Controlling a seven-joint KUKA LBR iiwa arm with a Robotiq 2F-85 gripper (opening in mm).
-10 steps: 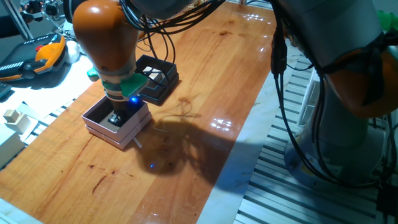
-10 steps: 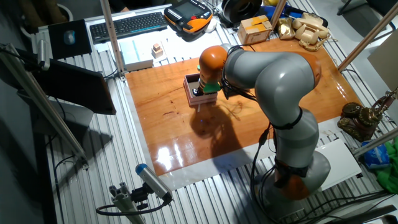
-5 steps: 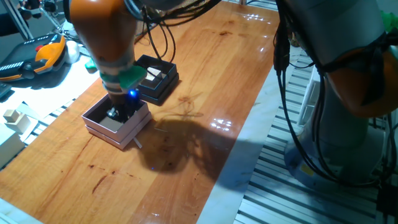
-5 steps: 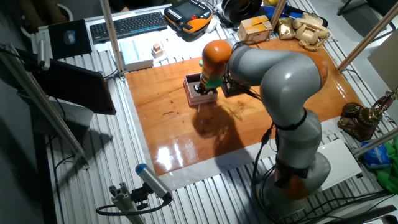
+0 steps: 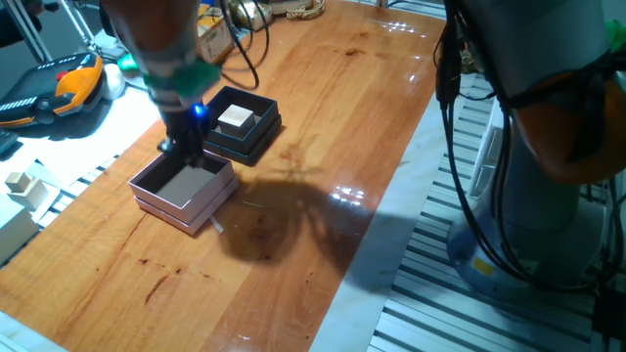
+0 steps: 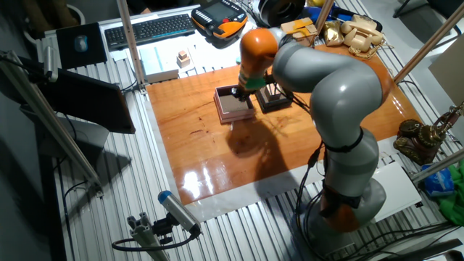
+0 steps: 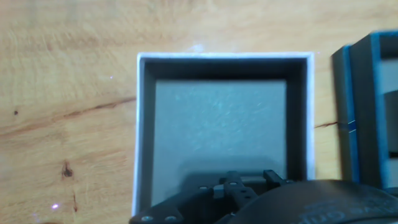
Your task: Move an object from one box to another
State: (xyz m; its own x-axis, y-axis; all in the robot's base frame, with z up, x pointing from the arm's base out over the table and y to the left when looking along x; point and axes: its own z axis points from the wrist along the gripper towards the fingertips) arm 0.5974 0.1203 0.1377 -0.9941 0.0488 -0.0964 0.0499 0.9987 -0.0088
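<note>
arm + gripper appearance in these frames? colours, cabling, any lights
The arm has smooth grey rounded links with glossy orange joint bands, one at the wrist. Black cables hang in loops alongside it. Below the wrist is a teal-green collar, then a dark gripper carrying a small lit blue LED. The fingers are too dark and blurred to describe.

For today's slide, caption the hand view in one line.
Hand view looking down into the pink box, its floor bare, black box alongside.

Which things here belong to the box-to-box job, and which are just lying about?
Job in hand:
hand, above the pink box's far edge
pink box, no cube on its visible floor
black box, right beside it

Lying about:
orange pendant
keyboard
pale blocks off the table
cardboard carton
</note>
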